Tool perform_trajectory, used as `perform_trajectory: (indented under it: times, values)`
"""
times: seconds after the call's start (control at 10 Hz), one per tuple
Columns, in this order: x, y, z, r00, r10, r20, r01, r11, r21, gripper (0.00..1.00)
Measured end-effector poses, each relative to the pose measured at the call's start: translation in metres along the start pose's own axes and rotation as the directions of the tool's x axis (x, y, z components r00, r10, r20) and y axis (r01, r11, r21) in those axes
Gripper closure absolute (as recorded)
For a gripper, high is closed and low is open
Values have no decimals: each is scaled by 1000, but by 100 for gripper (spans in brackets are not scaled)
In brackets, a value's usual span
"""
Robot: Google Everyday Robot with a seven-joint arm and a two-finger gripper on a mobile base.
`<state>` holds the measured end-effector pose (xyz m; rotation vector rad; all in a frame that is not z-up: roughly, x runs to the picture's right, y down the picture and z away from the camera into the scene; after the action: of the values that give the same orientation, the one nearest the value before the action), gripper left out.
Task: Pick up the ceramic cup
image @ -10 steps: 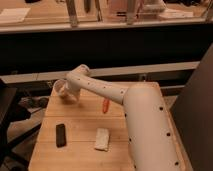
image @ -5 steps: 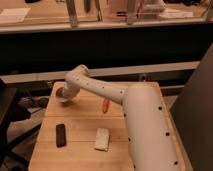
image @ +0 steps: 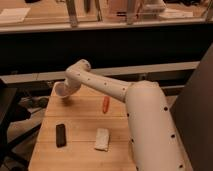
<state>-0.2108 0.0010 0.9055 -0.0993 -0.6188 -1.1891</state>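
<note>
- One white arm reaches to the wooden counter's (image: 80,127) far left, its pincer (image: 64,91) at the ceramic cup (image: 62,90); grip state: shut.
- Three items lie nearer: orange piece (image: 105,104), black bar (image: 60,135), white block (image: 102,139).

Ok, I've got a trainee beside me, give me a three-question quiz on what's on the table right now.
1. True or false: the orange carrot-like piece lies between the arm and the table's near edge.
2. Which lies farthest left: A) black bar, B) white packet, C) orange piece?
3. Where is the gripper?

Key: 1 true; 2 A; 3 at the table's far left corner, at the ceramic cup.
</note>
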Motion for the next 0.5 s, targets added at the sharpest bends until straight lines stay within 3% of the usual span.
perform_trajectory:
  times: [0.5]
  values:
    - [15,2,-27,1000,-5,-10,5,1000,-9,99]
